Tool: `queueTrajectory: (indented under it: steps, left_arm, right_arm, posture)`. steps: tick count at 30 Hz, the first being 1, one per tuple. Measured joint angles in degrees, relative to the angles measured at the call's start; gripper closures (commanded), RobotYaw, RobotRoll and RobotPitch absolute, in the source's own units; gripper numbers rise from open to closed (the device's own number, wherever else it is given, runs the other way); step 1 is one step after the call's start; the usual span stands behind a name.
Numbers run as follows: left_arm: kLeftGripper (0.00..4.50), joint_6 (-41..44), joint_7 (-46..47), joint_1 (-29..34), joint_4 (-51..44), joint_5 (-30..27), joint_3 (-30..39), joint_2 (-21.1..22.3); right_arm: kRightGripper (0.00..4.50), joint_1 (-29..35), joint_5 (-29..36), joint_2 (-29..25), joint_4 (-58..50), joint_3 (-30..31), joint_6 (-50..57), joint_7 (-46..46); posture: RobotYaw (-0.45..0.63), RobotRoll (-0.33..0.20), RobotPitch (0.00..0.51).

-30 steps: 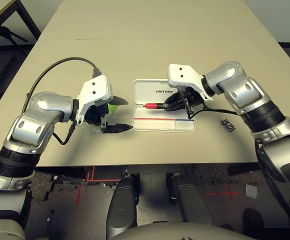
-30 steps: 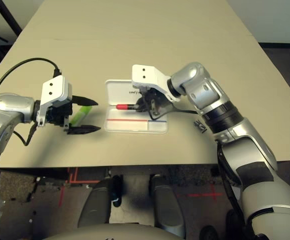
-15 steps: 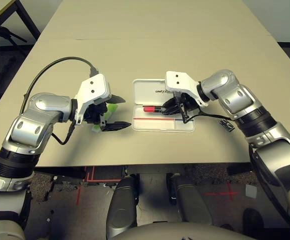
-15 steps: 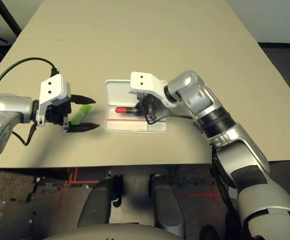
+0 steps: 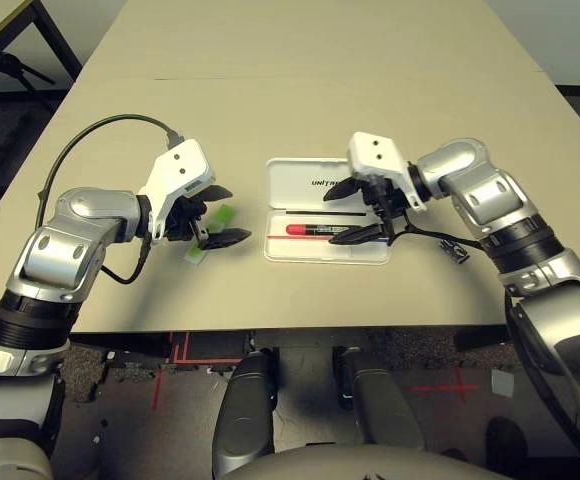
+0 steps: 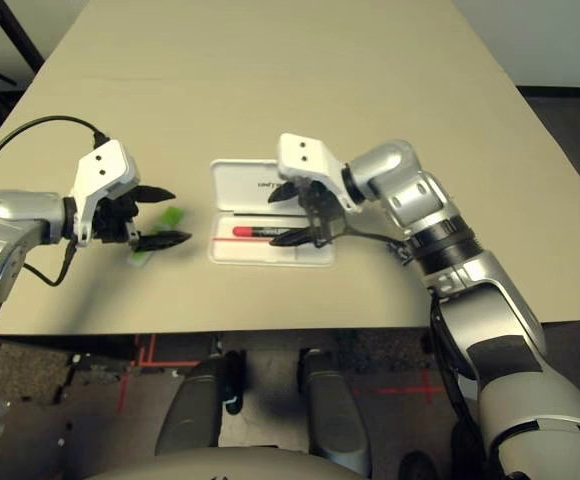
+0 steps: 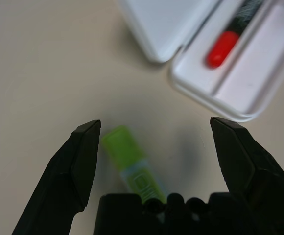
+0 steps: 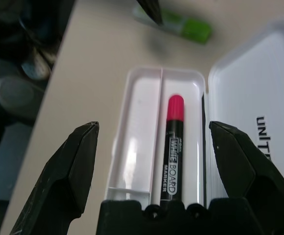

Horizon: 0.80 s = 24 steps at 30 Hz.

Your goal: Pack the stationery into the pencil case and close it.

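Right wrist view: "WHITE BOARD MARKER" lettering on marker (image 8: 172, 152) in "UNITREE" case (image 8: 137, 147), both tools wide open, empty

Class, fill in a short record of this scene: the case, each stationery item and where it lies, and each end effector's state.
pencil case: open, flat on the table
marker: lying inside the case tray, red cap toward the robot's left
green pen: on the table beside the case, outside it
clip: on the table, right of the case
left end effector: open, above the green pen
right end effector: open, over the marker
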Motion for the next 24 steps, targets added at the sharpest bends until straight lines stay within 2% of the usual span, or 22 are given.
queueTrajectory:
  steps: [5, 10, 15, 21, 24]
  left_arm:
    - [0.00, 10.64, 4.51, -1.63, -1.03, 0.28, 0.04, 0.08]
    - [0.00, 22.39, 8.65, -1.76, -3.21, -0.67, 0.04, -0.34]
    - [0.00, 27.95, 11.85, -1.13, -4.53, -1.15, -0.02, -1.49]
    - [0.00, 30.15, 13.73, -0.88, -4.74, -1.60, -0.68, -2.49]
    - [0.97, 29.66, 14.21, -0.15, -4.74, -1.41, -2.00, -2.45]
  right_arm:
    - [0.02, 1.31, 4.78, -2.83, 1.62, -4.07, -2.07, 4.53]
    - [0.02, 3.64, 13.64, -11.40, 1.45, -4.16, -1.04, 5.81]
    - [0.02, 6.14, 24.30, -23.44, 0.74, -3.59, -0.54, 6.04]
    - [0.02, 8.60, 28.38, -26.60, 0.52, -3.55, -0.67, 6.10]
    - [0.00, 9.70, 29.36, -26.81, -0.53, -3.90, -0.66, 6.10]
  posture:
    - [0.03, 0.000, 0.183]
    - [0.02, 0.000, 0.188]
    - [0.01, 0.000, 0.195]
    - [-0.02, 0.000, 0.197]
    - [-0.02, 0.000, 0.198]
